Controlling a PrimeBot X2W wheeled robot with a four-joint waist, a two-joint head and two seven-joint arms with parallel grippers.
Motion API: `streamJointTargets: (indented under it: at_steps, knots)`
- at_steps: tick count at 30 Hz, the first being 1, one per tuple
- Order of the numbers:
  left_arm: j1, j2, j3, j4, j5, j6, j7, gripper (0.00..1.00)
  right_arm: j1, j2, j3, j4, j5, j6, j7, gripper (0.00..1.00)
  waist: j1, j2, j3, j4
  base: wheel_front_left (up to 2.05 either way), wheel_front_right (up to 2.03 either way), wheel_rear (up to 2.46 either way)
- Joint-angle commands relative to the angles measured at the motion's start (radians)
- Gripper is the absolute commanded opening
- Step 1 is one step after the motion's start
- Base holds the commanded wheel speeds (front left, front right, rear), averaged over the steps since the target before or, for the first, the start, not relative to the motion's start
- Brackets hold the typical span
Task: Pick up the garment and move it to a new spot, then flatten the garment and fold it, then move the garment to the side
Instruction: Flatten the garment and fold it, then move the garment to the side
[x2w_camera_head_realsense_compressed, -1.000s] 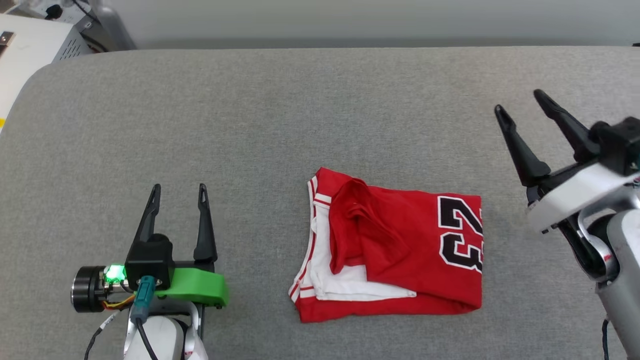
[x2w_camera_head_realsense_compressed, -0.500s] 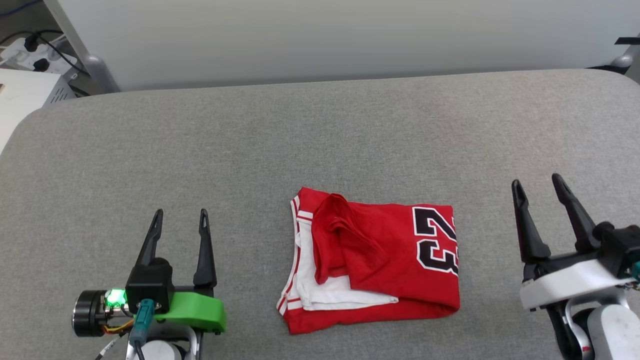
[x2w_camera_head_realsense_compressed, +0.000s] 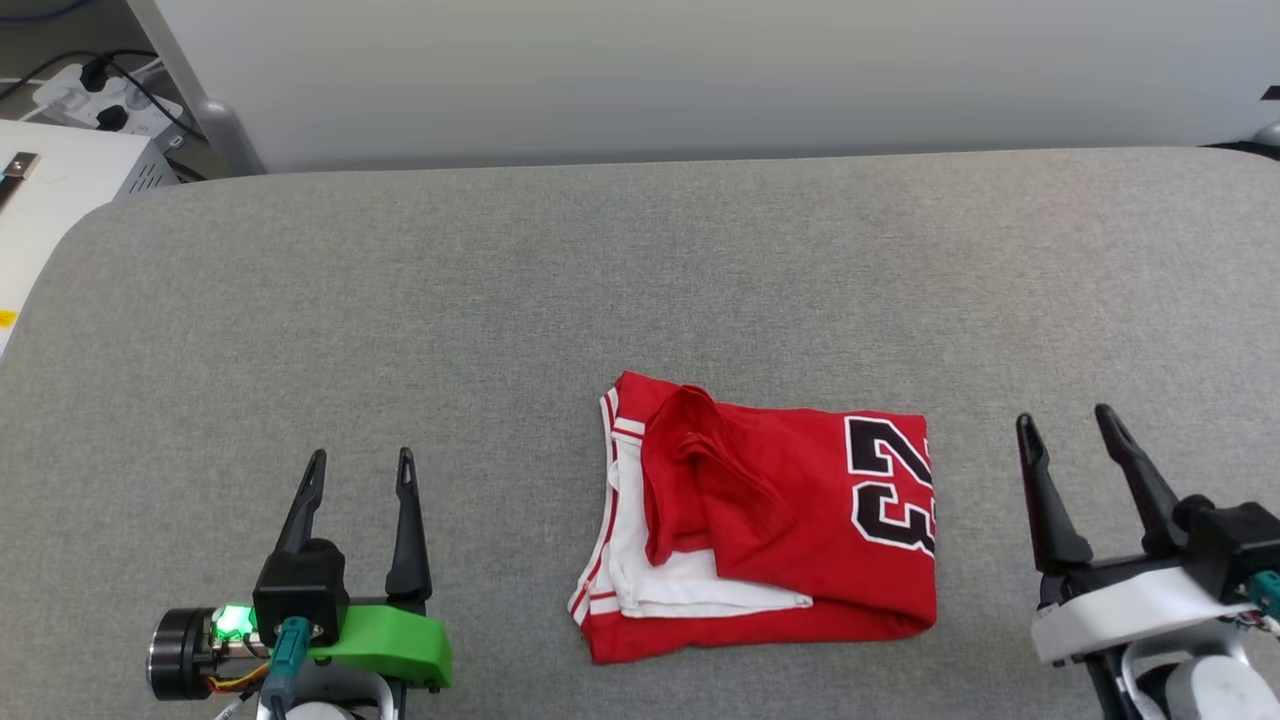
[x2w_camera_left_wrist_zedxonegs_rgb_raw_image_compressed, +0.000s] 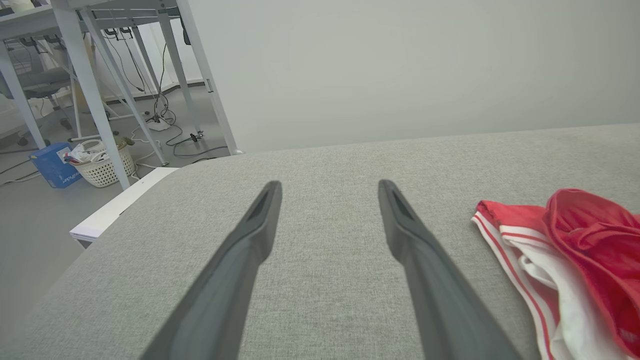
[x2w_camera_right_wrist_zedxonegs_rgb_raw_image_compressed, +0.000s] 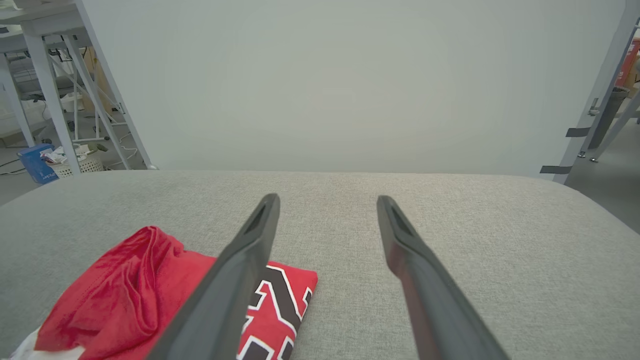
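The garment (x2w_camera_head_realsense_compressed: 790, 520), a red jersey with white sleeve fabric, striped trim and a black "23", lies folded in a compact bundle on the grey padded table (x2w_camera_head_realsense_compressed: 600, 280), near its front edge. A loose red fold bunches on top at its left. My left gripper (x2w_camera_head_realsense_compressed: 360, 470) stands open well to the left of it, holding nothing. My right gripper (x2w_camera_head_realsense_compressed: 1065, 425) is open to the right of it, also holding nothing. The left wrist view has the garment's striped edge (x2w_camera_left_wrist_zedxonegs_rgb_raw_image_compressed: 550, 255) at its right; in the right wrist view the garment (x2w_camera_right_wrist_zedxonegs_rgb_raw_image_compressed: 150, 295) lies at lower left.
A pale wall panel (x2w_camera_head_realsense_compressed: 700, 80) stands behind the table. Off the table's left end are a white box (x2w_camera_head_realsense_compressed: 50, 190), a power strip with cables (x2w_camera_head_realsense_compressed: 100, 100), metal frame legs (x2w_camera_left_wrist_zedxonegs_rgb_raw_image_compressed: 90, 85) and a basket on the floor (x2w_camera_left_wrist_zedxonegs_rgb_raw_image_compressed: 102, 165).
The head camera tilted and shifted, so the whole picture moved. My right gripper came down and back from a raised spot to hover above the table beside the garment. The garment and left gripper stayed put.
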Motion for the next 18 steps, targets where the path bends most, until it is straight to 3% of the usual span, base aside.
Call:
streamJointTargets:
  at_steps: [1, 8, 11, 18]
  knots:
    - [0.000, -0.004, 0.002, 0.000, 0.003, -0.005, -0.006, 1.00, -0.031, -0.018, -0.003, -0.013, -0.004, -0.001, -0.008, 1.00, 0.0000, 0.0000, 0.005, 0.002, 0.00, 0.00, 0.00]
    - [-0.030, -0.006, -0.003, 0.003, 0.010, -0.014, -0.006, 1.00, -0.234, -0.163, 0.015, -0.069, 0.079, -0.001, 0.088, 1.00, 0.0000, 0.0000, 0.032, 0.018, 0.00, 0.00, 0.00]
    - [-0.039, -0.006, 0.002, 0.003, 0.010, -0.015, -0.006, 1.00, -0.313, -0.253, 0.058, -0.076, 0.179, -0.001, 0.249, 1.00, 0.0000, 0.0000, 0.045, 0.024, 0.00, 0.00, 0.00]
    - [-0.054, -0.009, 0.008, 0.001, 0.010, -0.019, -0.006, 1.00, -0.376, -0.372, 0.104, -0.085, 0.461, -0.001, 0.630, 1.00, 0.0000, 0.0000, 0.080, 0.038, 0.00, 0.00, 0.00]
